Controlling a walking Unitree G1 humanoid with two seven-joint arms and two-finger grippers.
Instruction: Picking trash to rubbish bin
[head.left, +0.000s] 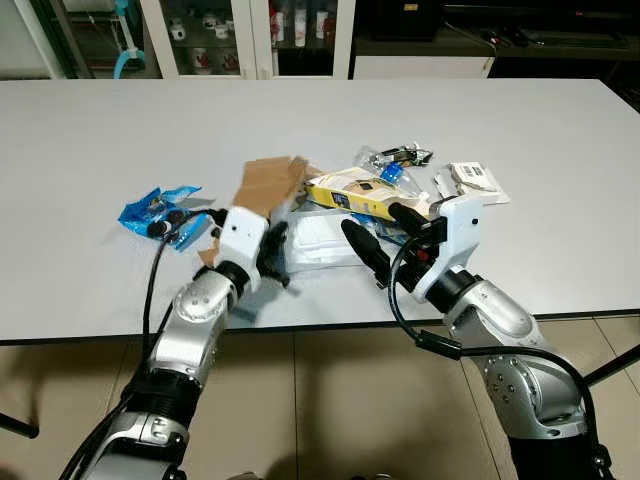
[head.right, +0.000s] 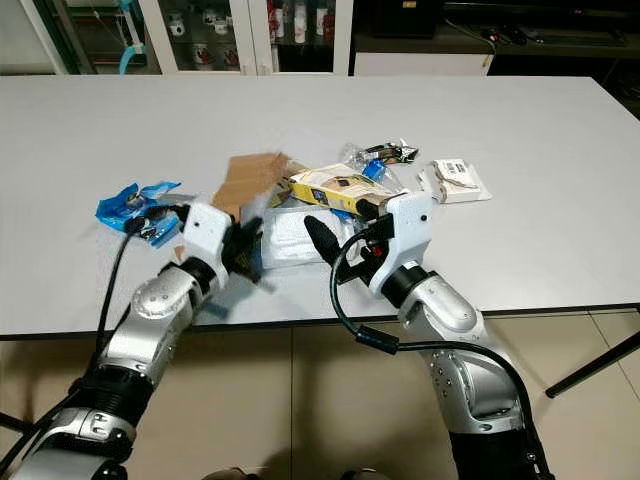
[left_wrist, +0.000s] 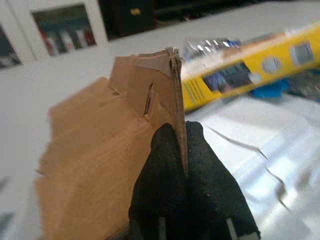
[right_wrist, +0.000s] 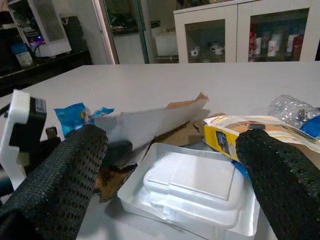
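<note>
So you've barely begun: your left gripper (left_wrist: 180, 150) pinches the cardboard (head.left: 270, 185) at table (head.left: 560, 120) centre, right gripper (head.left: 385, 235) spread wide over the tray (right_wrist: 190, 192); box (head.left: 365, 195), wrappers at two o'clock remain unbinned.

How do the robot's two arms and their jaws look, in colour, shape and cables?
Both arms are silver metal with rounded joint housings and a white boxy block at each wrist. The left gripper and the right gripper each end in two long black fingers with a dotted mesh texture. A black cable loops loosely beside each forearm.
</note>
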